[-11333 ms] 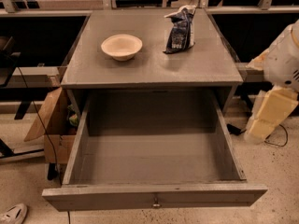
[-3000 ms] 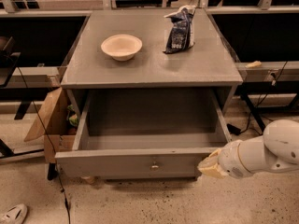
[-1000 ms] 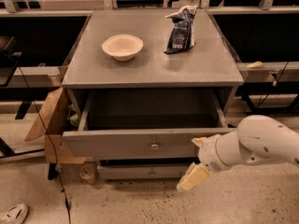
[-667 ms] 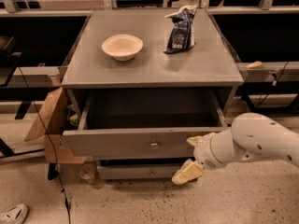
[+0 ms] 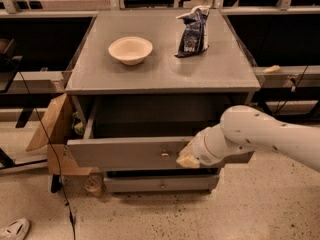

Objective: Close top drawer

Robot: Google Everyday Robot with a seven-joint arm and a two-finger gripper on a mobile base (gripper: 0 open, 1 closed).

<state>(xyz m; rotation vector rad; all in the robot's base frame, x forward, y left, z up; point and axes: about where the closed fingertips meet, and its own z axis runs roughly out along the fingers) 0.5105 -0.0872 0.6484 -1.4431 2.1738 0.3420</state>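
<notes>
The top drawer (image 5: 125,151) is a wide grey drawer with a small central metal knob (image 5: 165,155). It stands partly open, its front a short way out from the grey cabinet (image 5: 160,79). My gripper (image 5: 188,158) is at the end of the white arm (image 5: 260,134) that comes in from the right. It rests against the drawer front just right of the knob.
A cream bowl (image 5: 130,49) and a dark snack bag (image 5: 193,31) sit on the cabinet top. A lower drawer (image 5: 160,185) shows beneath. An open cardboard box (image 5: 57,134) stands at the left. A white shoe (image 5: 15,230) lies on the floor at the bottom left.
The drawer front has moved back toward the cabinet. My gripper has come down and in from the right of the drawer to its front, near the knob.
</notes>
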